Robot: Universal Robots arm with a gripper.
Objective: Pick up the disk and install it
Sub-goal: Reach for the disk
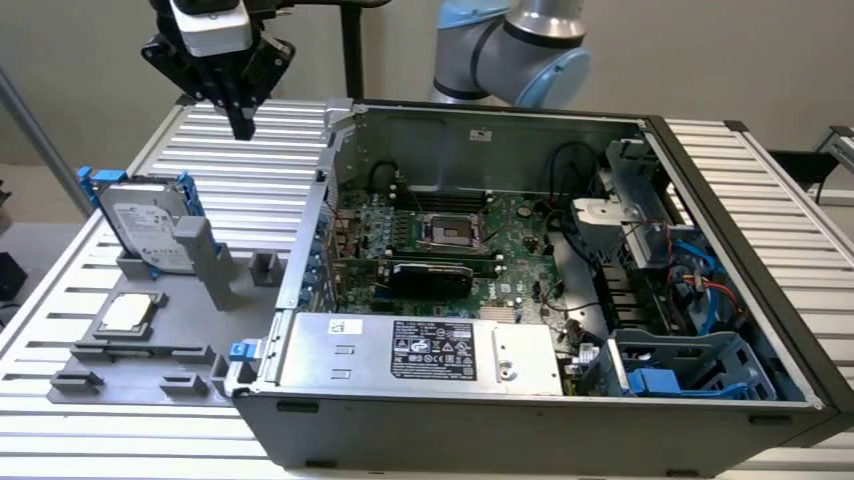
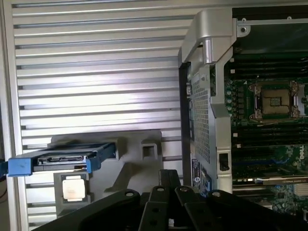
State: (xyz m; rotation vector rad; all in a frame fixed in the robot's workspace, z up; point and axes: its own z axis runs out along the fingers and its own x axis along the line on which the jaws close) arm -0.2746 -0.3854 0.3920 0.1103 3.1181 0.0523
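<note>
Gripper (image 1: 243, 130) clenched on nothing, hanging over the bench's (image 1: 267, 160) far left corner
Disk (image 1: 144, 225) stands on edge in the grey holder (image 1: 200, 300) by the bench's left edge, long axis upright, white label facing the near edge, its print unreadable

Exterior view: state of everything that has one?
disk, on edge in the grey holder, not gripped.
gripper, shut, empty, above the table.
computer case, side open.
processor chip, flat on the grey holder.
drive cage, no disk in it.
</note>
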